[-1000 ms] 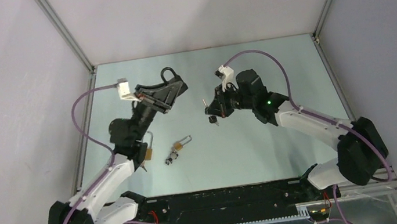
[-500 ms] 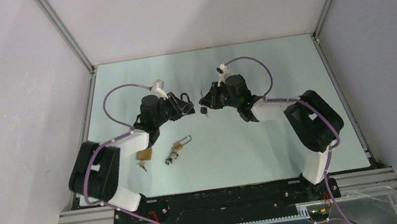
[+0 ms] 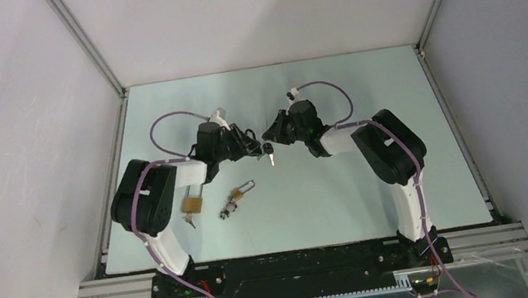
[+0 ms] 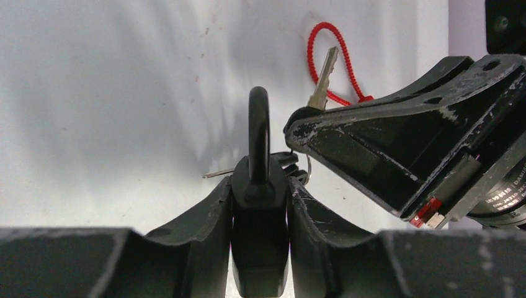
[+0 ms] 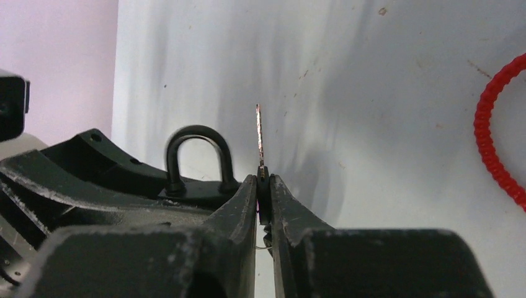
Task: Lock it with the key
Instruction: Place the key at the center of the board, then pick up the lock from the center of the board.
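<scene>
My left gripper (image 3: 248, 144) is shut on a black padlock (image 4: 259, 211), whose shackle (image 4: 258, 127) points away from the wrist. My right gripper (image 3: 271, 133) is shut on the black head of a key (image 5: 263, 186); its thin blade (image 5: 260, 133) sticks out ahead. In the top view the two grippers meet tip to tip at the table's middle, with the key (image 3: 270, 153) just beside the padlock. In the right wrist view the shackle (image 5: 198, 155) stands just left of the blade. In the left wrist view the blade (image 4: 217, 174) shows right of the shackle.
Two brass padlocks (image 3: 191, 204) (image 3: 236, 194) with small keys (image 3: 227, 212) lie on the table nearer the bases. A red cord (image 4: 325, 74) lies on the table beyond the grippers; the cord also shows in the right wrist view (image 5: 493, 149).
Both arms have folded down and inward. The left gripper with the padlock and the right gripper with the key have come together at the table's middle.
</scene>
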`<state>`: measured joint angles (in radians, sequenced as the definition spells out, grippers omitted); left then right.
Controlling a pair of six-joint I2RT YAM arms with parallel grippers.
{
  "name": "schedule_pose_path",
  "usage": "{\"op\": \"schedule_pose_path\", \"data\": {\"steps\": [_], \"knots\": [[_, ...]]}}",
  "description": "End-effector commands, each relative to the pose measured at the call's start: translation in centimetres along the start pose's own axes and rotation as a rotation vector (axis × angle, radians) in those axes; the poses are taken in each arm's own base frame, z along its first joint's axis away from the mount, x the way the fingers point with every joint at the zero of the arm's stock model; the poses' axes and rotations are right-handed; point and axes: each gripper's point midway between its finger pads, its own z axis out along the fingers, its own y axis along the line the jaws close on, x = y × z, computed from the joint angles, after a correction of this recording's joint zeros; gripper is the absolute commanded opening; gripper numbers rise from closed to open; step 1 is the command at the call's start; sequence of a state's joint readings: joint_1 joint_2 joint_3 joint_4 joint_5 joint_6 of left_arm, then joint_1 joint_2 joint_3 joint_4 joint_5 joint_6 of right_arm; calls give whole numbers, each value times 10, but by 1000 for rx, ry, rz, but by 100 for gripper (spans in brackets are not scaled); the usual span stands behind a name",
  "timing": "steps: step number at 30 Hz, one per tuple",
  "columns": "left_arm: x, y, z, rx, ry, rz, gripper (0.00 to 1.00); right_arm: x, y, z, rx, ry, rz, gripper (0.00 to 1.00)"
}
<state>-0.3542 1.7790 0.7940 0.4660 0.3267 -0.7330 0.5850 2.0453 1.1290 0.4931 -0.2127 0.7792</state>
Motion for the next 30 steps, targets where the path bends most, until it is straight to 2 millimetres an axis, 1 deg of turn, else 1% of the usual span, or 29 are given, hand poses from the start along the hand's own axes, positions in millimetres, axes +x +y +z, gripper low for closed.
{"op": "schedule_pose_path", "data": {"steps": [1,2,3,4,5,6,7,8,9,10,11,12,13,14,15,16,18,19,20,21,22,23,24,25,26,27,28,29,30], "knots": [[-28,-16,3,67,-80,26,43,-12,-4,14,43,-27,35,15],[-29,-12,3,53,-87,23,51,-12,-4,15,49,-25,34,18],[-30,-10,3,45,-91,24,55,-13,-7,16,66,-19,34,20],[-33,-10,1,43,-100,28,61,-12,-8,17,75,-14,29,24],[-34,-11,1,46,-101,43,63,-13,-10,18,98,-8,29,25],[-36,-13,0,51,-106,51,69,-12,-12,18,114,0,41,28],[-38,-14,0,51,-112,59,72,-12,-14,18,136,15,52,29],[-40,-16,-2,54,-118,66,77,-10,-17,16,162,31,67,33],[-44,-19,-4,55,-131,77,79,-13,-14,15,170,24,64,36],[-44,-18,-6,51,-136,79,86,-10,-16,12,196,41,61,40],[-50,-21,-10,49,-156,90,95,-15,-13,12,209,28,39,42],[-50,-20,-12,41,-161,94,97,-15,-13,7,236,35,30,47],[-56,-23,-18,30,-185,104,99,-20,-11,6,252,18,0,50],[-57,-21,-22,16,-194,106,99,-21,-9,1,270,18,-14,55],[-66,-25,-30,0,-230,115,100,-28,-10,-2,292,-5,-36,57],[-66,-22,-35,-18,-243,114,100,-35,-5,-8,300,-20,-47,61],[-76,-22,-52,-64,-299,123,100,-41,-7,-20,346,-34,-86,65],[-82,-22,-64,-96,-332,123,100,-43,-6,-25,355,-31,-116,65],[-87,-19,-71,-129,-359,128,100,-43,-4,-32,368,-30,-136,67],[-90,-19,-84,-158,-375,128,100,-46,1,-38,364,-32,-169,67],[-95,-14,-92,-205,-404,132,100,-42,0,-42,381,-18,-186,68],[-98,-16,-105,-225,-419,134,99,-41,4,-48,378,-14,-217,68],[-101,-12,-113,-260,-441,135,100,-31,4,-50,384,8,-238,68],[-103,-17,-127,-265,-457,139,100,-29,8,-54,378,14,-268,67],[-105,-17,-135,-277,-474,143,100,-17,10,-56,379,39,-289,66],[-106,-23,-148,-271,-493,144,100,-6,18,-58,365,62,-321,65],[-108,-31,-163,-259,-517,149,100,0,19,-59,363,76,-341,65],[-107,-32,-168,-257,-522,151,100,14,28,-59,346,101,-365,64],[-108,-37,-182,-251,-538,152,100,22,32,-60,337,116,-382,64]]}}
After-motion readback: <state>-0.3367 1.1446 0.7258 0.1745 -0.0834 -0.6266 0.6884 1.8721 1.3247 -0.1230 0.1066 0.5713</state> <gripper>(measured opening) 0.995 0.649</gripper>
